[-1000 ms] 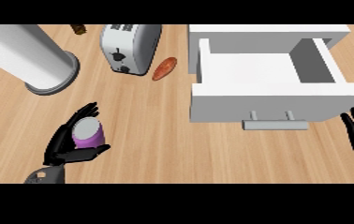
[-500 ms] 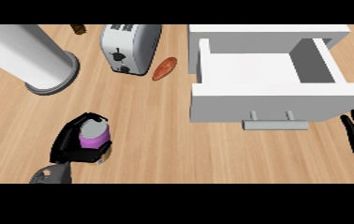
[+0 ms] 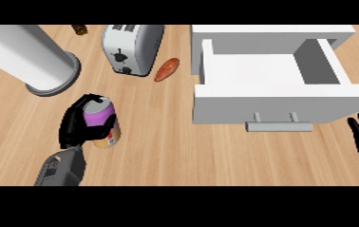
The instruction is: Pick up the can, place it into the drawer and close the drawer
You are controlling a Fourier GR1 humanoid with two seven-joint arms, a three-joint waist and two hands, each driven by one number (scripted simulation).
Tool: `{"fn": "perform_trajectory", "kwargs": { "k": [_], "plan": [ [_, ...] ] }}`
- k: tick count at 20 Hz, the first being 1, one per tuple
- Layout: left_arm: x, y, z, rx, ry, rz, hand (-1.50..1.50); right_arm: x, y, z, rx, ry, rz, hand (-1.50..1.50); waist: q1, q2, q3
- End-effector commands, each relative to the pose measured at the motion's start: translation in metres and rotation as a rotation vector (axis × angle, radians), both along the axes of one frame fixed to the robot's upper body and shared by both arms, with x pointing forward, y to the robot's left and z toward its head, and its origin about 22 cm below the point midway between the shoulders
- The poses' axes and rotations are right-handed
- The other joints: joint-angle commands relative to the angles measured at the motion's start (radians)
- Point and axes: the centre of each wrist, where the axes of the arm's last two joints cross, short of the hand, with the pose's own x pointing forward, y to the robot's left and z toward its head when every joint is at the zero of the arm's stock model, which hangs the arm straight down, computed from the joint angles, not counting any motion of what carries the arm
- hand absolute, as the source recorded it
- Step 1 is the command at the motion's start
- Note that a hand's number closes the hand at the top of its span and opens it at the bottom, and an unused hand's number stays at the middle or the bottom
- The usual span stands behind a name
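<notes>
A can [image 3: 102, 118] with a purple upper band and an orange base is held at the lower left of the head view, tilted, above the wooden counter. My left hand [image 3: 75, 126] is shut on it, fingers curled round its left side and top. The white drawer [image 3: 270, 107] stands pulled open at the right, its inside bare, with a grey handle [image 3: 279, 125] on its front. Only the fingertips of my right hand [image 3: 353, 131] show at the right edge, beside the drawer's front.
A silver toaster [image 3: 131, 46] stands at the top centre. An orange-red food item [image 3: 167, 69] lies beside it. A large white cylinder [image 3: 35, 60] with a grey base occupies the upper left. A small brown object [image 3: 80, 29] sits at the top edge.
My left hand has closed its fingers round the can and lifted it, moving up and to the right. The can now tilts and its orange base shows.
</notes>
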Motion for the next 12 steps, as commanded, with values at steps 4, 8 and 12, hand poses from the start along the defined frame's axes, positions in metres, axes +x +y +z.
{"fn": "perform_trajectory", "kwargs": {
  "k": [4,8,12],
  "plan": [
    [0.021,-0.035,0.05,-0.004,-0.052,-0.047,1.5,0.004,-0.011,0.005,-0.001,-0.01,-0.024,-1.5,0.004,-0.001,0.0],
    [0.025,-0.044,0.061,0.046,-0.079,-0.088,1.5,-0.005,-0.007,-0.006,0.007,-0.016,-0.023,-1.5,0.001,0.0,0.0],
    [0.04,-0.075,0.117,0.054,-0.121,-0.116,1.5,-0.01,-0.015,0.013,-0.012,-0.015,-0.026,-1.5,-0.001,-0.001,0.0]
  ]
}}
